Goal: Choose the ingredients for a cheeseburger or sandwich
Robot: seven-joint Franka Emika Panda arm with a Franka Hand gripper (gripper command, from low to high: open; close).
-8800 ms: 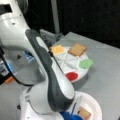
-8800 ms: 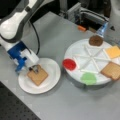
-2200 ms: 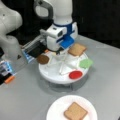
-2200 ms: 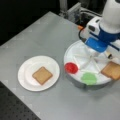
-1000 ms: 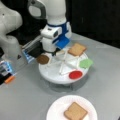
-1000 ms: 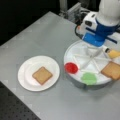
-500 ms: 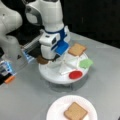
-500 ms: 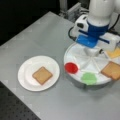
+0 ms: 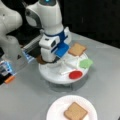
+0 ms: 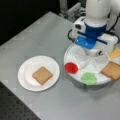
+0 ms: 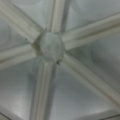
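Observation:
A tan toast slice (image 9: 75, 111) (image 10: 42, 75) lies alone on the white plate (image 9: 55, 109) (image 10: 25, 75). The other ingredients sit in the round divided tray (image 9: 53, 75) (image 10: 75, 56): a second toast slice (image 9: 77, 49) (image 10: 112, 70), green lettuce (image 9: 85, 63) (image 10: 88, 78), red tomato (image 9: 75, 74) (image 10: 71, 67), yellow cheese (image 10: 115, 53), and the brown patty (image 9: 40, 60), which is mostly hidden behind the arm. My gripper (image 9: 51, 61) (image 10: 93, 53) hangs low over the tray's middle. The wrist view shows only the tray's hub (image 11: 51, 46) and ribs, with no fingers in it.
My own white robot base (image 9: 10, 37) stands at a front view's left, with a small orange and blue item (image 9: 8, 75) beside it. Dark perforated flooring (image 10: 15, 107) borders the grey table at a front view's bottom left.
The arm left the plate, where a toast slice now lies, and went over the tray. Over the last second it shifted slightly above the tray's centre.

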